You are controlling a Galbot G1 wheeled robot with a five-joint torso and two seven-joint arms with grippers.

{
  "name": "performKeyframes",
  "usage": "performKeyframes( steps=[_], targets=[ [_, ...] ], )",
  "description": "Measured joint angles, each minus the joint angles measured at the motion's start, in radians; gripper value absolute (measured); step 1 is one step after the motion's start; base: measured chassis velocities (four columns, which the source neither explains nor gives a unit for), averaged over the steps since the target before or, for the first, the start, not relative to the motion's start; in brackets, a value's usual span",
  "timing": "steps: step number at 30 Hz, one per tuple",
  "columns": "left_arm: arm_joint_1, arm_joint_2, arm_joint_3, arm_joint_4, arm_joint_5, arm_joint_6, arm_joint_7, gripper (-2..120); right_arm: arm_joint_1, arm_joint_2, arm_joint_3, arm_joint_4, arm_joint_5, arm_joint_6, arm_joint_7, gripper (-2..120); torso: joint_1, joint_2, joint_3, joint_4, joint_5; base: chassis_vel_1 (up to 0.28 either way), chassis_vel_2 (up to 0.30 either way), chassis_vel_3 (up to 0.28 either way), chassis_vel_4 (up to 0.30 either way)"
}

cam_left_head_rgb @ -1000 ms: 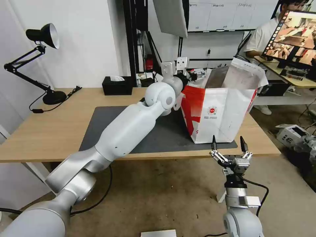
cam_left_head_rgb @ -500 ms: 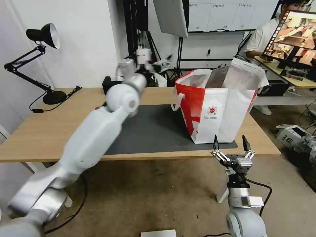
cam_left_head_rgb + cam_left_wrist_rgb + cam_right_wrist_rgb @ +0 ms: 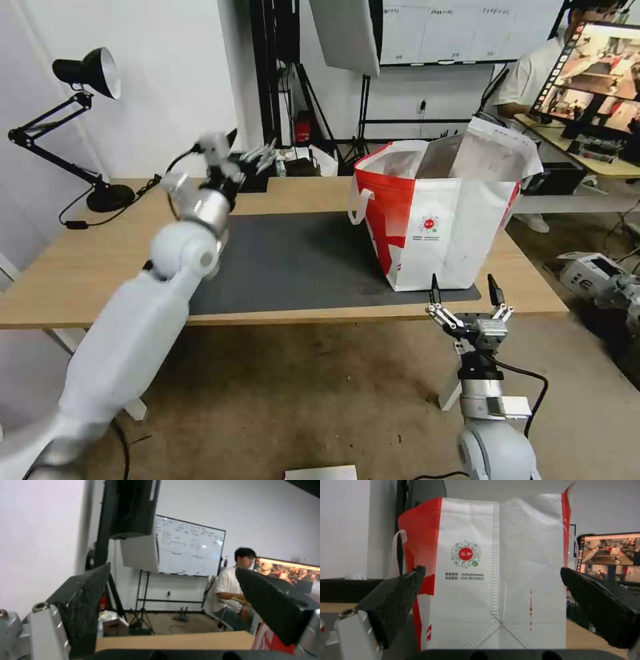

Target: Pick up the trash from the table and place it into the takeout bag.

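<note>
The takeout bag (image 3: pixel 440 220) stands open on the right end of the dark grey mat (image 3: pixel 300 260) on the table (image 3: pixel 87 273); its foil lining shows. No trash is in view on the tabletop. My left gripper (image 3: pixel 261 155) hovers open and empty above the table's back edge, well left of the bag. The left wrist view shows the left gripper (image 3: pixel 171 570) open with nothing between its fingers, the table edge (image 3: pixel 173 641) below. My right gripper (image 3: pixel 463 293) is open above the table's front edge, facing the takeout bag (image 3: pixel 506 580). In the right wrist view the right gripper (image 3: pixel 491 570) holds nothing.
A black desk lamp (image 3: pixel 100 193) stands at the table's back left. A black tissue box (image 3: pixel 257 183) at the back edge is mostly hidden behind my left wrist. A paler desk with a monitor (image 3: pixel 600 73) is at the far right.
My left arm has swung left, from the bag's opening to the back of the table near the tissue box. The right arm has stayed in place.
</note>
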Motion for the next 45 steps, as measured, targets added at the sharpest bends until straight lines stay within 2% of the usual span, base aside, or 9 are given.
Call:
performKeyframes(
  steps=[3, 5, 9, 17, 20, 26, 28, 37, 45],
  targets=[
    [0.085, -0.014, -0.038, -0.021, 0.026, -0.03, 0.014, 100, 0.0, 0.0, 0.0, -0.003, -0.002, 0.004, -0.001, 100, 0.0, 0.0, 0.0, -0.0001, -0.0002, 0.0, 0.0, 0.0, 0.0],
    [0.207, -0.043, -0.101, -0.047, 0.071, -0.066, 0.041, 100, 0.0, 0.002, 0.0, -0.01, -0.004, 0.015, -0.003, 100, 0.0, 0.0, 0.0, 0.0001, -0.0002, 0.0, 0.0, 0.0, 0.0],
    [0.34, -0.086, -0.179, -0.076, 0.127, -0.118, 0.08, 100, -0.004, 0.002, 0.0, -0.013, -0.006, 0.022, -0.004, 100, 0.0, 0.0, 0.0, 0.0, 0.0002, 0.0, 0.0, 0.0, 0.0],
    [0.516, -0.16, -0.296, -0.111, 0.204, -0.223, 0.134, 100, -0.018, -0.001, 0.002, -0.013, -0.006, 0.039, -0.007, 100, 0.0, 0.0, 0.0, -0.0001, -0.0002, 0.0, 0.0, 0.0, 0.0],
    [0.6, -0.184, -0.331, -0.115, 0.249, -0.296, 0.155, 100, -0.029, 0.0, 0.005, -0.015, -0.008, 0.059, -0.016, 100, 0.0, 0.0, 0.0, 0.0, -0.0001, 0.0, 0.0, 0.0, 0.0],
    [0.663, -0.221, -0.356, -0.109, 0.324, -0.382, 0.157, 100, -0.042, 0.006, 0.007, -0.015, -0.017, 0.074, -0.017, 100, 0.0, 0.0, 0.0, 0.0, 0.0001, 0.0, 0.0, 0.0, 0.0],
    [0.685, -0.255, -0.367, -0.097, 0.385, -0.439, 0.156, 100, -0.048, 0.011, 0.009, -0.015, -0.029, 0.084, -0.017, 100, 0.0, 0.0, 0.0, -0.0001, 0.0, 0.0, 0.0, 0.0, 0.0],
    [0.726, -0.301, -0.388, -0.118, 0.494, -0.478, 0.149, 100, -0.061, 0.024, 0.018, -0.003, -0.076, 0.092, -0.018, 100, 0.0, 0.0, 0.0, -0.0002, 0.0001, 0.0, 0.0, 0.0, 0.0],
    [0.761, -0.314, -0.396, -0.128, 0.52, -0.497, 0.148, 100, -0.065, 0.024, 0.023, 0.001, -0.09, 0.097, -0.017, 100, 0.0, 0.0, 0.0, -0.0002, 0.0, 0.0, 0.0, 0.0, 0.0]
  ],
)
